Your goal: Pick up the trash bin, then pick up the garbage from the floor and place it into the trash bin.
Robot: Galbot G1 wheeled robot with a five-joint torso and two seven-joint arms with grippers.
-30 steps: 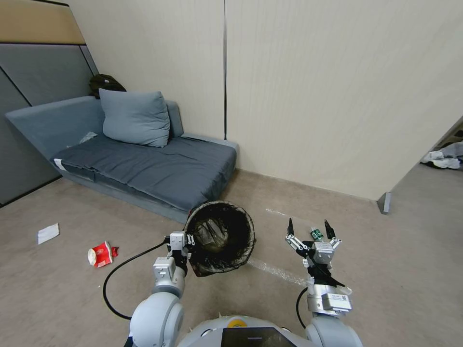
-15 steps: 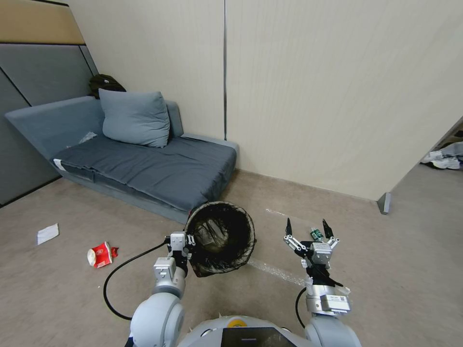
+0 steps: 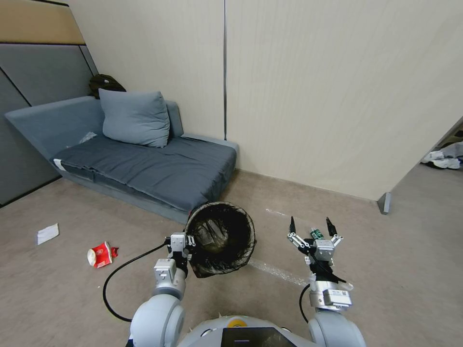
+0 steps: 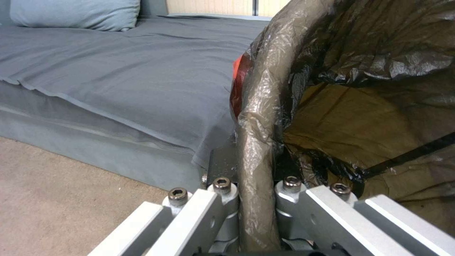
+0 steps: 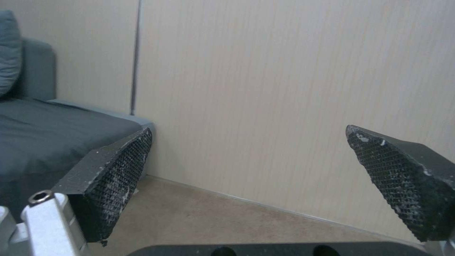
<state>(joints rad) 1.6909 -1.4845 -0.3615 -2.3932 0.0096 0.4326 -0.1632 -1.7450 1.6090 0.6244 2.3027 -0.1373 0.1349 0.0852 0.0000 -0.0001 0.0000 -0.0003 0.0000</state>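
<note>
The trash bin (image 3: 220, 238) has a black liner. The sofa (image 3: 144, 166) is grey-blue. A snack packet (image 3: 100, 254) is red and white, the paper slip (image 3: 47, 233) white, the floor (image 3: 58, 289) beige.

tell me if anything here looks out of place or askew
The trash bin is off the floor, tipped so its mouth faces the head camera, with the left gripper clamped on its rim. A red-and-white snack packet and a white paper slip litter the floor beside the sofa.

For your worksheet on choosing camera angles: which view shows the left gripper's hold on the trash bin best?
The left wrist view: the left gripper is shut on the trash bin, its lined rim pinched between the fingers. The head view shows the whole bin, with the grip small. The right wrist view faces the wall.
</note>
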